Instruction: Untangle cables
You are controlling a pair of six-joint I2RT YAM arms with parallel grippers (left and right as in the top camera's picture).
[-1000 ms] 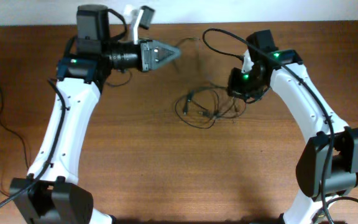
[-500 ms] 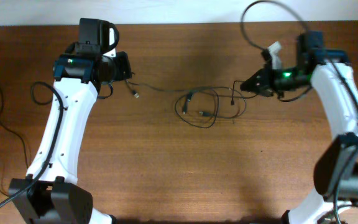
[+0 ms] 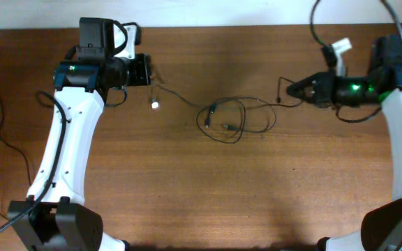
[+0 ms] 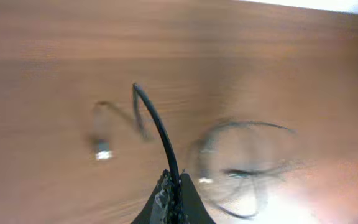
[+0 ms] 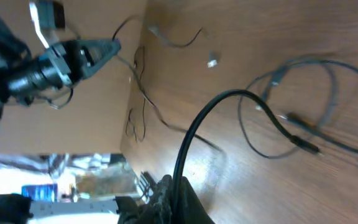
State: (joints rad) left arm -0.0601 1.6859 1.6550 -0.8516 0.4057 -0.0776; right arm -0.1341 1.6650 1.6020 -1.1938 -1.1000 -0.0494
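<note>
The cables lie as a loose looping clump (image 3: 229, 120) of thin black cords at the table's middle. My left gripper (image 3: 147, 70) is shut on one strand; it runs right to the clump, and its small light plug (image 3: 155, 104) dangles just below. In the left wrist view the shut fingers (image 4: 174, 186) pinch the black cord, with the plug (image 4: 102, 150) to the left and blurred loops (image 4: 247, 155) to the right. My right gripper (image 3: 292, 89) is shut on another strand at the clump's right. The right wrist view shows those fingers (image 5: 180, 188) gripping a cord that arcs to the loops (image 5: 303, 115).
Thicker black arm cables trail over the table's left side (image 3: 5, 139). Arm bases stand at the front left (image 3: 54, 223) and front right (image 3: 389, 223). A white wall borders the far edge. My left gripper also shows in the right wrist view (image 5: 95, 51).
The left gripper has swung left and the right gripper far to the right. The strands between them and the clump are drawn out longer.
</note>
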